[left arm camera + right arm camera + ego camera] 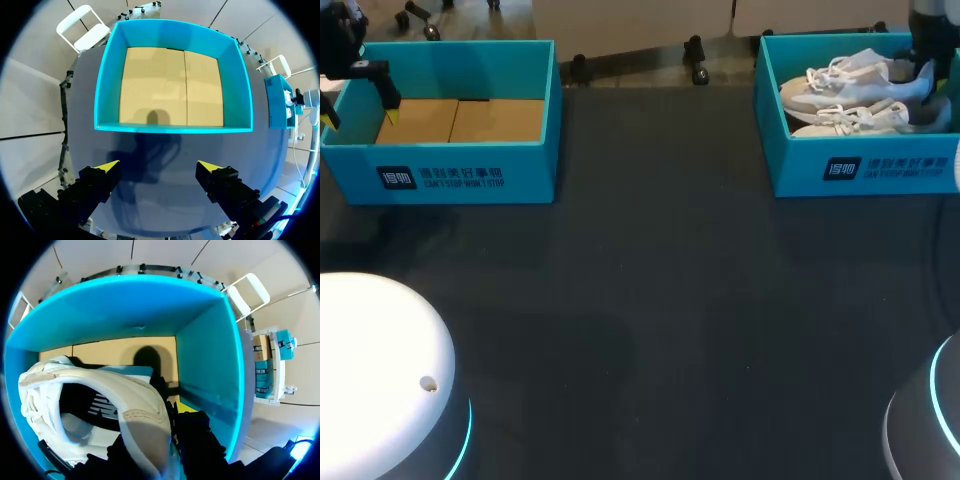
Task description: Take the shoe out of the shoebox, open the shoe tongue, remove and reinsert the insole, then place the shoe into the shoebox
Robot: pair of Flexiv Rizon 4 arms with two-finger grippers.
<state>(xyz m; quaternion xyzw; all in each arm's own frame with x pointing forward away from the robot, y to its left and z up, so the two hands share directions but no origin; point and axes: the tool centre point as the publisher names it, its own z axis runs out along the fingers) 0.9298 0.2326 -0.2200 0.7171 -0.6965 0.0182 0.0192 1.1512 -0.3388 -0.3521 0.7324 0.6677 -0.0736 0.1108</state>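
Note:
Two white lace-up shoes lie in the teal shoebox (800, 160) at the back right, one (850, 80) behind the other (850, 120). My right gripper (920, 80) reaches down into this box at the rear shoe's heel. In the right wrist view the gripper (169, 416) is shut on the heel collar of the white shoe (135, 400), with one finger inside the shoe's opening and one outside. My left gripper (360, 118) hangs open over the near left corner of a second teal box (470, 175), which is empty. In the left wrist view its fingers (157, 167) hold nothing.
The empty box (170, 127) shows a bare cardboard floor (170, 85). Dark tabletop (650, 300) stretches between and in front of the two boxes. My arms' white bases (380, 370) sit at the near corners.

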